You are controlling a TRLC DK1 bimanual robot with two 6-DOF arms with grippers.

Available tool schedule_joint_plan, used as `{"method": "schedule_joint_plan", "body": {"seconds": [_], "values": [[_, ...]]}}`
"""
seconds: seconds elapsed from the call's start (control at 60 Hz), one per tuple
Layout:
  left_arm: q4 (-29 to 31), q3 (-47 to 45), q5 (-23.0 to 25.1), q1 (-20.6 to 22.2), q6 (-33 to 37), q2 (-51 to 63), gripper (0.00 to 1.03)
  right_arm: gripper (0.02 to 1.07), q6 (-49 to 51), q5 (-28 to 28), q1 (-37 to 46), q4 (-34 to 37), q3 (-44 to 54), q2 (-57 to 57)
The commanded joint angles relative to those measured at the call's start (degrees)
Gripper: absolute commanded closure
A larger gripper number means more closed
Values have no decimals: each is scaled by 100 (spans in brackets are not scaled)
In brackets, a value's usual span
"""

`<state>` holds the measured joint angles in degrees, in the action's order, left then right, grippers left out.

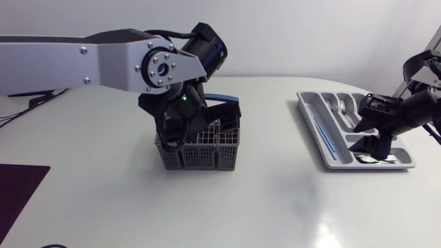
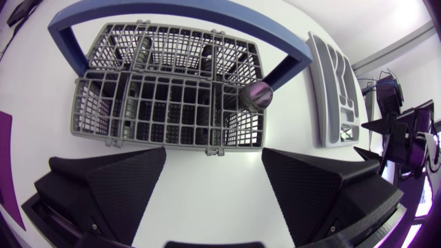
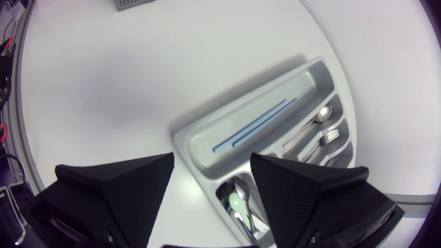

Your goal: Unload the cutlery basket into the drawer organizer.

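— Left gripper [image 2: 213, 157]?
— Jaws wide open, holding nothing; cutlery basket [image 2: 103, 117] just ahead of them.
— Right gripper [image 3: 210, 172]?
— Also open, holding nothing; drawer organizer [image 3: 200, 131] corner edge between its fingers, table [image 3: 103, 83] beside.

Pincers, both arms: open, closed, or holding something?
Left pincer: open, empty, above the cutlery basket.
Right pincer: open, empty, over the drawer organizer.

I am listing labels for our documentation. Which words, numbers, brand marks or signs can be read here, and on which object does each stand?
None can be read. The cutlery basket, the drawer organizer, the left arm and the right arm show no legible print. The only mark is a small green light on the left arm; it is not text.
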<state>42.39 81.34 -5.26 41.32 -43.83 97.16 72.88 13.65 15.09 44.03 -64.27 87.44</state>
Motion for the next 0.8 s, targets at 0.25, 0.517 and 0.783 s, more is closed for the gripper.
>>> {"method": "schedule_joint_plan", "body": {"seconds": [0.25,0.517,0.783], "values": [[-179,-250,227,-151,921,-189,7,17,-2111,375,-1272,545,143,-245],[-583,-628,447,-265,1334,-303,7,17,-3447,885,-2001,818,-121,-280],[-1119,-1103,570,-265,1659,-497,7,17,-4871,1237,-2810,501,-261,-236]]}}
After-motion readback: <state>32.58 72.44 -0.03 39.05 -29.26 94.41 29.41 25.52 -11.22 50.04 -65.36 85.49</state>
